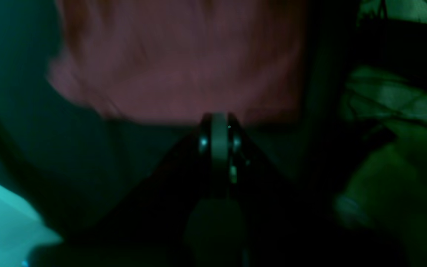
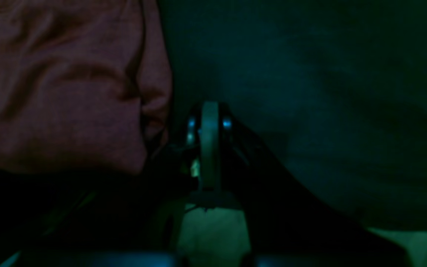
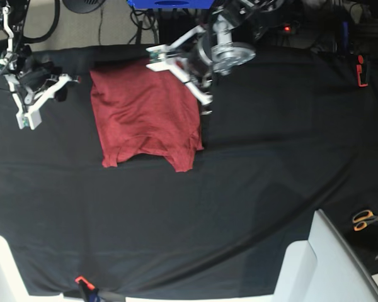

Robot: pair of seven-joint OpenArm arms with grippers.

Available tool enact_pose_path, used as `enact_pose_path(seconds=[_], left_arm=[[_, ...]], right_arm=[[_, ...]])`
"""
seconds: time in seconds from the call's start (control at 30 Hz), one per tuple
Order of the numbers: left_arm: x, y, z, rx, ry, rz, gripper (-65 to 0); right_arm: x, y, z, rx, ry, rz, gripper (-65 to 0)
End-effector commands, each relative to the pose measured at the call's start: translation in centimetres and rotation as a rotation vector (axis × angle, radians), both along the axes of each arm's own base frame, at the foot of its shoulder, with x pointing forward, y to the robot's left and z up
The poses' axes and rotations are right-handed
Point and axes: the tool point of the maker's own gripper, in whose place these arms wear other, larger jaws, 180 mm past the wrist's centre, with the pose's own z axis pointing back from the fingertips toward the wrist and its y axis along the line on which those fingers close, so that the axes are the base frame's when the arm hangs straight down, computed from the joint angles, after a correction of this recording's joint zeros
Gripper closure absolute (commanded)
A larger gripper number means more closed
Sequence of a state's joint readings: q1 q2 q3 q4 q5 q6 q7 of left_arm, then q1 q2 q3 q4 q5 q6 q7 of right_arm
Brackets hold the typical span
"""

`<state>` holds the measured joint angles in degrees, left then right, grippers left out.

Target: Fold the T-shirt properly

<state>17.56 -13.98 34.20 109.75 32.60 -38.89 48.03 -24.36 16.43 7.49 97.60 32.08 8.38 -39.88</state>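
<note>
Brick-red T-shirt (image 3: 145,116) lies folded on black tablecloth (image 3: 271,157); left gripper (image 3: 205,104) at its edge, right gripper (image 3: 26,119) beside it, both clenched empty.

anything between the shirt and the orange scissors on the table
Nothing but bare black tablecloth between the shirt and the scissors, as the base view shows.

No lettering showing anywhere, no labels or numbers coming through, both wrist views running dark and blurred, base view giving nothing legible on any surface.
</note>
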Motion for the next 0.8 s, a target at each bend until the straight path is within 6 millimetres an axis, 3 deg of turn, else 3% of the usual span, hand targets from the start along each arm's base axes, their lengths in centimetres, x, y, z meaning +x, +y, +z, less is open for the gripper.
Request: enact_pose_path(seconds=[0.0,0.1,0.27,0.43,0.53,0.63,0.7,0.77], left_arm=[[-0.7,0.8,0.0,0.0,0.009,0.021,0.0],[-3.8,2.5,-1.2,-0.018,0.086,0.062,0.0],[-9.2,4.4,-1.7,-0.174,0.137,0.207,0.0],[-14.1,5.7,-1.5,-0.234,0.187,0.344,0.0],[-16.7,5.2,-1.4,-0.3,0.278,0.45,0.0],[-19.0,5.7,-3.0,-0.329,0.373,0.592,0.0],[-21.1,6.9,-5.3,-0.295,0.432,0.674,0.0],[-22.8,7.8,-7.9,-0.24,0.475,0.737,0.0]], right_arm=[[0.3,-1.5,1.0,-0.041,-0.042,0.017,-0.8],[-0.7,-3.3,1.2,-0.095,-0.063,0.041,-0.8],[-5.2,-5.8,0.9,-0.171,0.016,0.106,-0.8],[-11.5,-4.2,1.5,-0.158,0.122,0.186,-0.8],[-14.8,-3.9,0.8,-0.144,0.198,0.187,-0.8],[-18.1,-5.1,-1.8,-0.139,0.304,0.117,-0.8],[-20.4,-6.4,-4.3,-0.174,0.392,0.111,-0.8],[-23.0,-6.2,-7.3,-0.208,0.497,0.183,-0.8]])
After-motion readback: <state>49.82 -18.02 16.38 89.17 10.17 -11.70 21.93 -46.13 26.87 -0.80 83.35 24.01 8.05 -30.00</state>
